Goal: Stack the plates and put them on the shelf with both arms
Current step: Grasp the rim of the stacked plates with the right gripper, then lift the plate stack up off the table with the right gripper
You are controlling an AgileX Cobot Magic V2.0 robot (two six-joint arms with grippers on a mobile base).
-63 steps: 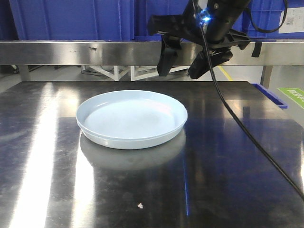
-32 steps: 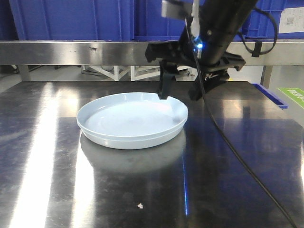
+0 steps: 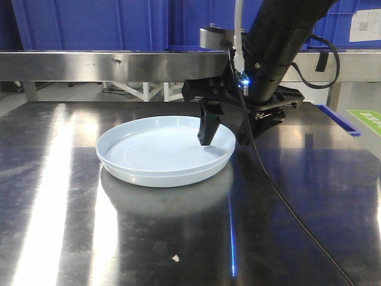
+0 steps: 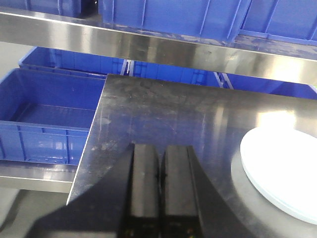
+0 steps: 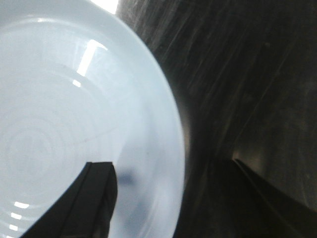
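Two pale blue-white plates (image 3: 161, 149) lie nested in one stack on the steel table (image 3: 53, 196); a seam shows along the rim. My right gripper (image 3: 225, 140) is open and low over the stack's right rim, with one finger inside the top plate and the other outside it. The right wrist view shows the plate (image 5: 64, 109) with the rim between the open fingers of my right gripper (image 5: 171, 168). My left gripper (image 4: 160, 147) is shut and empty above the table's left part, well to the left of the plates (image 4: 282, 168).
The steel shelf rail (image 3: 119, 65) runs across behind the table, with blue crates (image 3: 89, 24) on it. Another blue crate (image 4: 44, 114) sits lower, off the table's left edge. A cable (image 3: 297, 208) hangs from the right arm. A small crumb (image 3: 175, 258) lies near the front.
My right gripper has come down to the plates' right rim, still open. The plates have not moved.
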